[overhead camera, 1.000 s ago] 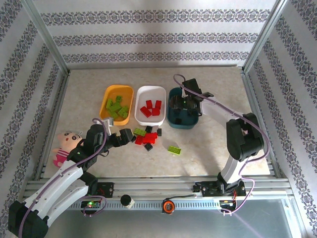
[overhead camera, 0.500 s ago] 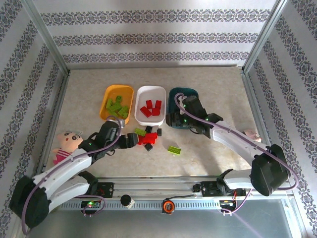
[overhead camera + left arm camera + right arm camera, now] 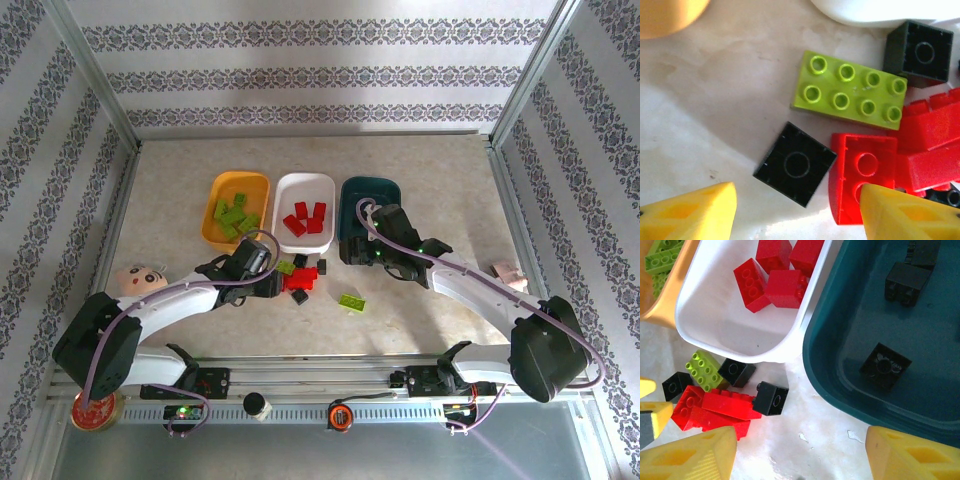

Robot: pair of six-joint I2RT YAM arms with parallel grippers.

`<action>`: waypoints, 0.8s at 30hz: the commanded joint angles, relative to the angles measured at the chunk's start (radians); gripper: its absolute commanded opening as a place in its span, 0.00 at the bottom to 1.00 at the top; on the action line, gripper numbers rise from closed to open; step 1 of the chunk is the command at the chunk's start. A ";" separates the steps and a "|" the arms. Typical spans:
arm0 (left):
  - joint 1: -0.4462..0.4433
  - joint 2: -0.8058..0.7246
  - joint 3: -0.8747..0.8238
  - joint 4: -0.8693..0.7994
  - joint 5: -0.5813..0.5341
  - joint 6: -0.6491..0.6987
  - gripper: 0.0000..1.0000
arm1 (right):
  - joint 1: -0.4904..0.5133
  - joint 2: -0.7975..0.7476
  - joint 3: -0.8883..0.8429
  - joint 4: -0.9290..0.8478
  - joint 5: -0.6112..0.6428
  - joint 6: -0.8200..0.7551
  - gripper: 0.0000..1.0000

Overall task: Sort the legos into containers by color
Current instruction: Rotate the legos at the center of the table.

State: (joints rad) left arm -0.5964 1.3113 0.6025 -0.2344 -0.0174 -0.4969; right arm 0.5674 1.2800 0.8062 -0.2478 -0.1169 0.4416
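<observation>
Three trays sit in a row on the table [image 3: 420, 165]: the orange-yellow tray [image 3: 240, 178], the white tray [image 3: 300, 186] and the teal tray [image 3: 370, 183]. The first holds a tight cluster of green bricks [image 3: 234, 214], too bunched to count. The white one holds four red bricks [image 3: 776, 275], and three black bricks [image 3: 885, 365] show in the teal one.

Just in front of the white tray lies a loose pile [image 3: 722, 402]: one green brick [image 3: 850, 92], four black ones and a jammed heap of reds. A lone green brick [image 3: 351, 301] lies apart, nearer the arms.

The left gripper [image 3: 797, 197] hovers low over the pile, jaws partly spread and empty, with a black brick [image 3: 795, 164] and a red brick [image 3: 862, 172] lying ahead of its fingers. The right gripper [image 3: 800, 452] hangs over the near rims of the white and teal trays, jaws wide, holding nothing.

A doll [image 3: 138, 280] lies at the left edge, and a red tin [image 3: 92, 410] sits by the left arm's base.
</observation>
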 commanded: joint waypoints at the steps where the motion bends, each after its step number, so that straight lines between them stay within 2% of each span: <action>1: -0.002 -0.004 0.002 0.064 -0.062 0.029 0.66 | 0.004 -0.016 -0.019 0.017 0.010 0.003 0.69; 6: 0.015 0.043 0.020 0.107 -0.025 0.030 0.66 | 0.002 -0.020 -0.016 0.018 0.011 0.000 0.69; 11: 0.054 0.103 0.021 0.106 -0.034 0.013 0.56 | -0.003 -0.033 -0.024 0.014 0.007 -0.003 0.69; 17: 0.078 0.007 -0.046 0.035 -0.088 -0.024 0.50 | -0.009 -0.060 -0.033 0.014 0.002 -0.002 0.69; 19: 0.096 -0.047 -0.075 0.034 -0.063 -0.031 0.51 | -0.010 -0.063 -0.034 0.017 -0.001 -0.001 0.69; 22: 0.097 -0.092 -0.078 0.026 -0.052 -0.026 0.62 | -0.010 -0.058 -0.030 0.022 -0.005 0.000 0.69; 24: 0.097 -0.092 -0.071 0.044 -0.024 -0.020 0.65 | -0.009 -0.056 -0.028 0.027 -0.009 0.001 0.69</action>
State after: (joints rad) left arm -0.5083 1.2312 0.5308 -0.1783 -0.0601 -0.5156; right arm 0.5648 1.2366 0.7841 -0.2413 -0.1181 0.4416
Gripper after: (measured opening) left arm 0.641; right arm 0.690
